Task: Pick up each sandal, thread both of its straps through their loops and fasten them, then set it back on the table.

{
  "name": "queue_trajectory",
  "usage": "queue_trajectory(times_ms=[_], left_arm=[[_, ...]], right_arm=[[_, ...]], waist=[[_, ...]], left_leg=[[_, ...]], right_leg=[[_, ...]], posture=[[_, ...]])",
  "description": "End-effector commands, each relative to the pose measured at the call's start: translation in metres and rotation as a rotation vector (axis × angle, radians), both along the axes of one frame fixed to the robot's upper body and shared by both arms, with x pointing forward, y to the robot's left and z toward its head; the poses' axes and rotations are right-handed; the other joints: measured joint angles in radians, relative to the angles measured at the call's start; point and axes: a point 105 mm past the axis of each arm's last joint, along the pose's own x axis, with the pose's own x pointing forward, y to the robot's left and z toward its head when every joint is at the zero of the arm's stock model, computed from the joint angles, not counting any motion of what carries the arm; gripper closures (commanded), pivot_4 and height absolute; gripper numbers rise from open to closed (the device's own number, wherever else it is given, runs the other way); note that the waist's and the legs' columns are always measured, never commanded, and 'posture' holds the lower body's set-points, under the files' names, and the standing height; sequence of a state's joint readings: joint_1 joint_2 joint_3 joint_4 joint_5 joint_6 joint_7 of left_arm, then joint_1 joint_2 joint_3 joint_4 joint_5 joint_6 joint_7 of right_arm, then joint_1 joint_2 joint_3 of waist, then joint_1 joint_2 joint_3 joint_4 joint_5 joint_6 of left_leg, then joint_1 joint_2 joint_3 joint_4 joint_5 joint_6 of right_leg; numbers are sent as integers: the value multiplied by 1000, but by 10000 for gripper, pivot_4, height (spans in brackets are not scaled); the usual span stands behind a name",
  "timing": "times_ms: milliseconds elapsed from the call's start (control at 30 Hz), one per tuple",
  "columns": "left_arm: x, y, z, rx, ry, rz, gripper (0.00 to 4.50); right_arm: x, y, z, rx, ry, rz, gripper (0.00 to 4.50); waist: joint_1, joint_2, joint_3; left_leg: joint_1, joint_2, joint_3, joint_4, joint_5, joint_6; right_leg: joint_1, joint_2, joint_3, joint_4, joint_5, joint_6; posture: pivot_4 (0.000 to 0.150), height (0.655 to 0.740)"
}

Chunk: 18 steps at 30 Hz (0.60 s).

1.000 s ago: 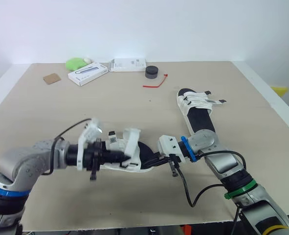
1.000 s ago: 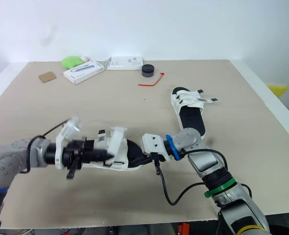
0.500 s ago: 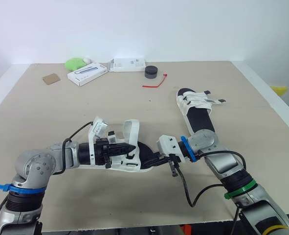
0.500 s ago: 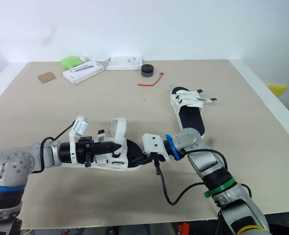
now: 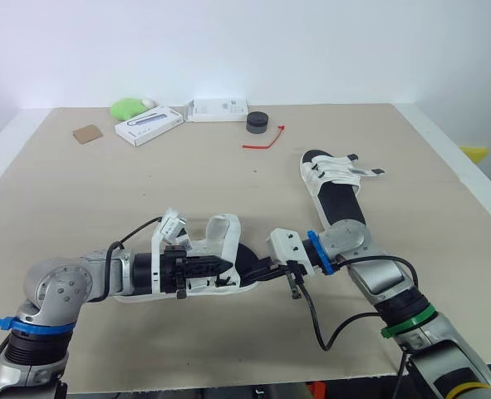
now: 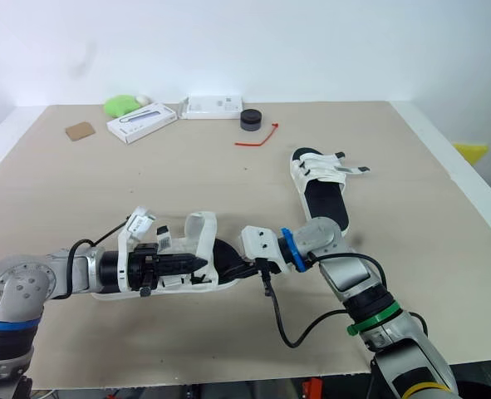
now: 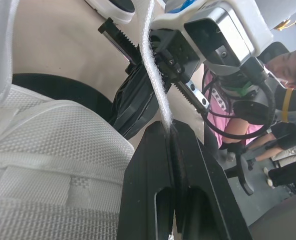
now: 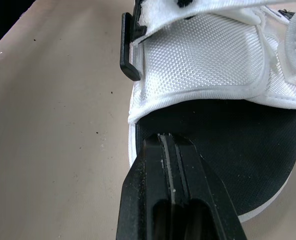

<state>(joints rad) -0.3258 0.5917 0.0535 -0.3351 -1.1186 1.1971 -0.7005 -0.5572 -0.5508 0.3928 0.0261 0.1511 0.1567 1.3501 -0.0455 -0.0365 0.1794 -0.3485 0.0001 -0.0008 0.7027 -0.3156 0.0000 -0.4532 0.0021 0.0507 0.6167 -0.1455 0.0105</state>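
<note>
**Item:** near sandal (image 5: pixel 243 255), white mesh upper, black footbed.

**Location:** front of the table (image 5: pixel 187 183), lying between my two claws. The second sandal (image 5: pixel 335 189) sits well apart to my right, with its straps laid across it.

**Change:** over the last second my left arm has dropped and levelled. The near sandal still lies between my claws.

**Left claw** (image 5: pixel 222 265): clamped on the thin edge of the strap (image 7: pixel 155 85).

**Right claw** (image 5: pixel 252 273): fingers together, tips against the sole's end, steadying it.

**Condition:** the strap stands in a tall arch, not pressed down. I judge the fastening unfinished, and the strap needs pulling over and flattening.
</note>
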Motion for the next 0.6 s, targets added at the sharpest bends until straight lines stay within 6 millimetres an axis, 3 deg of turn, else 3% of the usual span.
queue_trajectory(times_ms=[33, 600], left_arm=[[-5, -3, -4, 29, -10, -25, 44439], [5, -14, -11, 47, -47, -19, 44439]], right_arm=[[-1, -1, -1, -11, 1, 6, 45000], [-3, -1, -2, -12, -3, 2, 45000]], waist=[[0, 0, 0], [1, 0, 0]], left_leg=[[0, 0, 0, 0, 0, 0], [11, -2, 0, 0, 0, 0]], right_leg=[[0, 0, 0, 0, 0, 0], [12, -3, 0, -3, -3, -1]], posture=[[1500, 7400], [1500, 7400]])
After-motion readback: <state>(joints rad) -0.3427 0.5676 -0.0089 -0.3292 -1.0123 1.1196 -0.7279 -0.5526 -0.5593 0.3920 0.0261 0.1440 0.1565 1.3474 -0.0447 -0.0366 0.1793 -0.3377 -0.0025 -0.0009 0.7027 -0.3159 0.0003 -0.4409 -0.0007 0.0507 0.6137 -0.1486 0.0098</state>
